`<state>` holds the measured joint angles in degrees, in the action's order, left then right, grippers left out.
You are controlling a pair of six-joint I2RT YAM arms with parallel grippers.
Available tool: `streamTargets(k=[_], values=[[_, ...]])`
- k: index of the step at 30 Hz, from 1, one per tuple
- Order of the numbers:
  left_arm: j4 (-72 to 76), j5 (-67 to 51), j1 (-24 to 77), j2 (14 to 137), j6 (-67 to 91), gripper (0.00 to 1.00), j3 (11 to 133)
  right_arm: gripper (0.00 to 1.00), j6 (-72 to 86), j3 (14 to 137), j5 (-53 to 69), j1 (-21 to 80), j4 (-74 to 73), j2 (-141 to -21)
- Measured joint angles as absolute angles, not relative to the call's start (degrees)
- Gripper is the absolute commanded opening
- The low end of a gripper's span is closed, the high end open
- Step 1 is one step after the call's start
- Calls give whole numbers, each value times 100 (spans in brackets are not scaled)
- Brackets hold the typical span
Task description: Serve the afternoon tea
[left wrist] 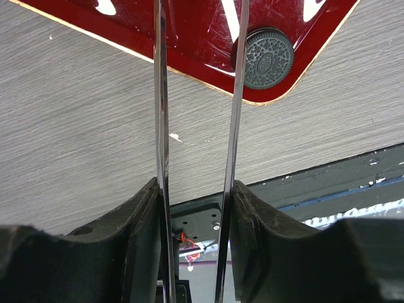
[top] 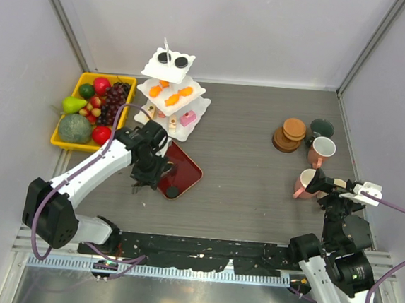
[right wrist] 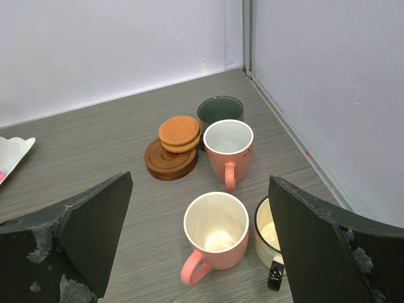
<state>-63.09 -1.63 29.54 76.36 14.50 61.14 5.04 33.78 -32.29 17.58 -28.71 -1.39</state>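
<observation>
The white three-tier stand point(top: 154, 68) holds black round pastries on top, orange ones point(top: 168, 95) in the middle and pink/cream ones point(top: 187, 118) below. My left gripper point(top: 149, 175) point(left wrist: 196, 196) is shut on the metal tongs point(left wrist: 161, 126), whose blades reach over a dark red tray point(top: 190, 166) point(left wrist: 196, 44). One black round pastry point(left wrist: 268, 58) lies on that tray just right of the blades. My right gripper point(top: 327, 185) point(right wrist: 199, 189) hangs open above a pink mug point(right wrist: 218, 243). Behind it stand a second pink mug point(right wrist: 228, 151), a green mug point(right wrist: 219, 108) and brown coasters point(right wrist: 173, 148); a beige mug point(right wrist: 268, 237) is beside it.
A yellow tray of fruit point(top: 85, 109) sits at the back left beside the stand. Grey walls close in on the left, back and right. The mugs point(top: 322, 150) and coasters point(top: 290, 134) cluster near the right wall.
</observation>
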Motion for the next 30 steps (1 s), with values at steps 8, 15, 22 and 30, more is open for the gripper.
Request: streamTargets(k=[8, 15, 22, 30], values=[[-6593, -158, 2954, 7360, 1448, 40, 6313, 95, 504, 3378, -3229, 1758, -2871, -139], [-6989, -12, 2858, 6958, 1347, 40, 7529, 96, 504, 3378, -3229, 1758, -2871, -139], [-7354, 200, 2279, 7008, 1120, 41, 9194, 95, 504, 3378, -3229, 1758, -2871, -139], [-7448, 244, 1664, 7688, 961, 42, 11098, 95, 504, 3378, -3229, 1758, -2871, -139]])
